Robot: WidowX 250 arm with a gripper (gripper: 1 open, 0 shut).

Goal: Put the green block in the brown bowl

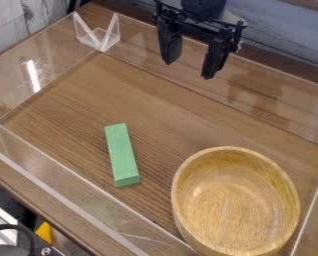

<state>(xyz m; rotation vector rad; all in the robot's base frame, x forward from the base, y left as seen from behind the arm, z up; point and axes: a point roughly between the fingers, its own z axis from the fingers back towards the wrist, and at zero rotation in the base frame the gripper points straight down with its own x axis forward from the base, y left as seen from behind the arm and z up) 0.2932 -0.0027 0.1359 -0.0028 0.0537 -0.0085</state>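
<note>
Bare wood lies between the gripper (191, 62) and green block (120, 155); clear walls (48, 75) ring the table.

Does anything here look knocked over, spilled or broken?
Nothing stands out. The green block lies flat on the wooden table, the brown bowl sits upright and empty beside it, and the open gripper hangs above, touching neither.

The brown bowl (237, 205) at the lower right ran off the bottom edge of the frame, so its near rim was cut away. The arm above the gripper (193, 56) left the picture at the top edge. Black cables (8, 238) in the lower left corner were clipped by the frame. The clear enclosure wall (68, 200) was hard to trace through glare.
</note>
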